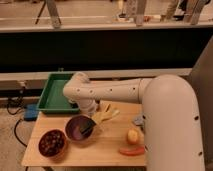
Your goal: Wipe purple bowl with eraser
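Note:
The purple bowl (76, 129) sits on the wooden table (105, 147), left of centre, its smooth inside facing up. My gripper (89, 125) hangs from the white arm (105, 91) and reaches down into the bowl's right side. A dark strip (87, 128) lies against the inner right wall at the gripper's tip. I cannot tell whether this is the eraser or part of the gripper.
A reddish-brown bowl (52, 143) with bumpy dark contents sits front left of the purple bowl. A green tray (54, 96) stands behind at the left. A banana (106, 115), a yellow fruit (132, 136) and an orange carrot-like piece (131, 150) lie to the right.

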